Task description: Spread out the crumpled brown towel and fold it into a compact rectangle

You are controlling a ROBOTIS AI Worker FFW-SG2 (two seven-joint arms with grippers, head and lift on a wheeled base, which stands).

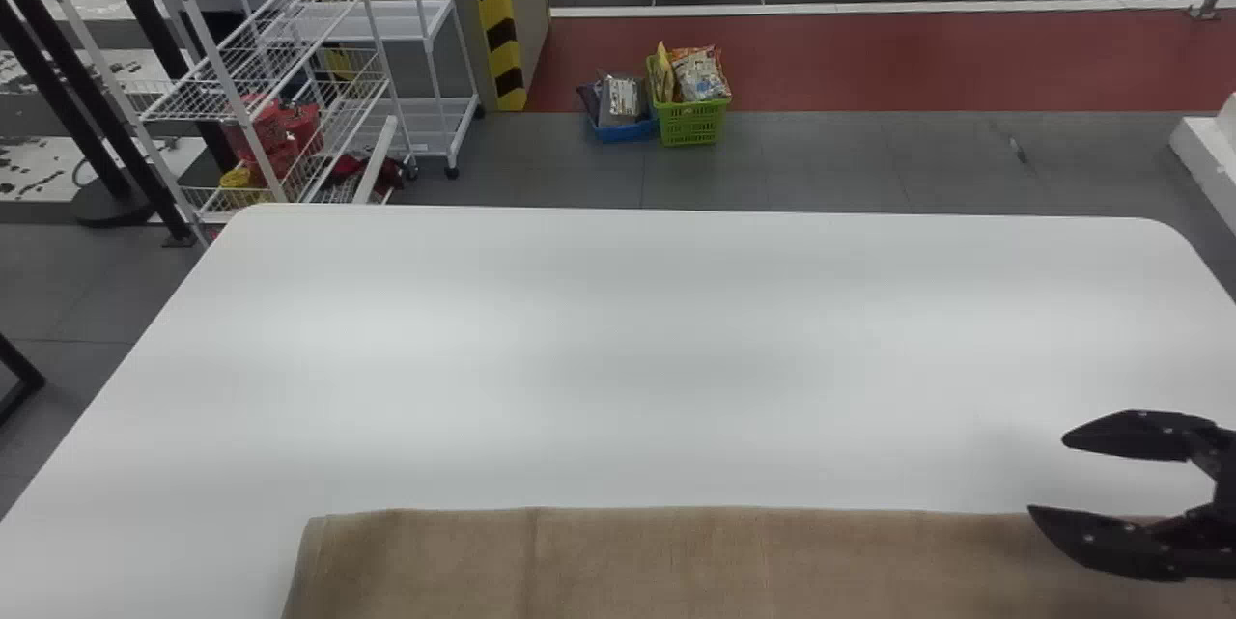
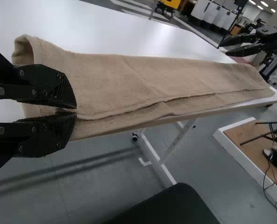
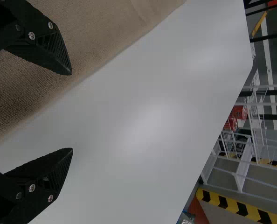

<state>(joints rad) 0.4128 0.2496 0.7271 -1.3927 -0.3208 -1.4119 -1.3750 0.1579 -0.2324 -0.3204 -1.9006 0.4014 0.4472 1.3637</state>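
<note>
The brown towel (image 1: 676, 561) lies on the white table (image 1: 618, 358) as a long, folded strip along the side nearest the robot, its far edge running nearly straight across the head view and its near part cut off by the bottom edge. A few faint creases cross the cloth. In the left wrist view the towel shows stacked layers, the upper one's edge set a little back from the lower one's, and at the end near the left gripper (image 2: 76, 112) the cloth curls up into a small open loop. That gripper is at the towel's near edge with its two fingers drawn together, and it seems to have the cloth pinched between them, though the dark fingers hide most of the bite. The right gripper (image 1: 1048, 477) is at the right of the head view, its fingers spread wide with nothing between them; one finger is above the towel near its far edge, the other above the bare tabletop. Beyond the table stand a white wire rack (image 1: 212, 59) on the left and, on the floor, a green basket (image 1: 690, 124) holding packets, just beside a blue basket (image 1: 623, 130).
</note>
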